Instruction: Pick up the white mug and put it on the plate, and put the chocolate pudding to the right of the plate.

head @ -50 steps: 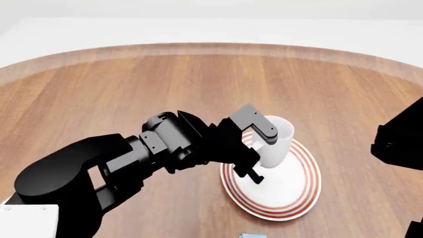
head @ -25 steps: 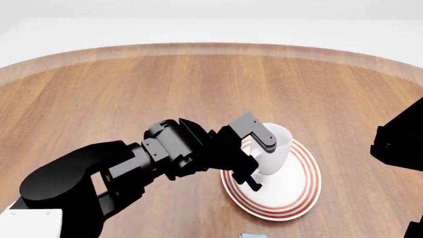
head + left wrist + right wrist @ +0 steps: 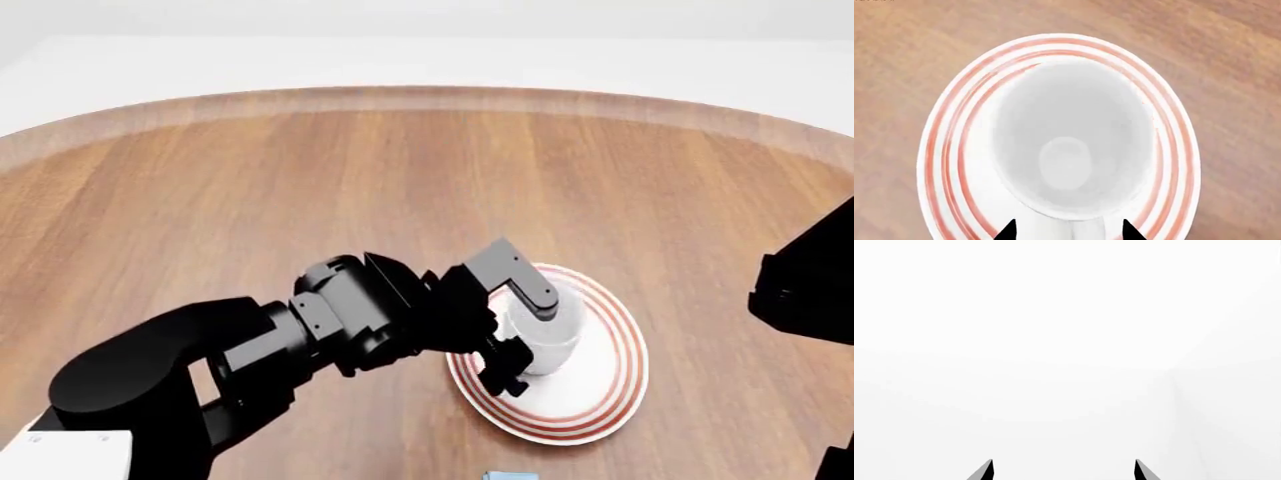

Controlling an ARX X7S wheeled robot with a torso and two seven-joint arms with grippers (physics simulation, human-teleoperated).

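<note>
The white mug [image 3: 550, 328] stands upright on the plate [image 3: 607, 395], which has red-orange rings. My left gripper [image 3: 521, 335] reaches in from the left, one finger on each side of the mug's near side, shut on it. In the left wrist view I look down into the mug [image 3: 1067, 145] with the plate [image 3: 944, 150] around it. The gripper [image 3: 1067, 231] shows only two black tips, with the mug's handle between them. A light blue corner of the chocolate pudding [image 3: 505, 475] shows at the bottom edge. My right gripper [image 3: 1063, 470] is open, facing blank white.
The round wooden table [image 3: 267, 200] curves away to its far rim. My right arm [image 3: 803, 290] hangs as a dark mass at the right edge, beside the plate. A white block [image 3: 74, 455] shows at the bottom left.
My left gripper has lowered the mug from a tilted hold above the plate until it stands upright on the plate. The right arm has not moved.
</note>
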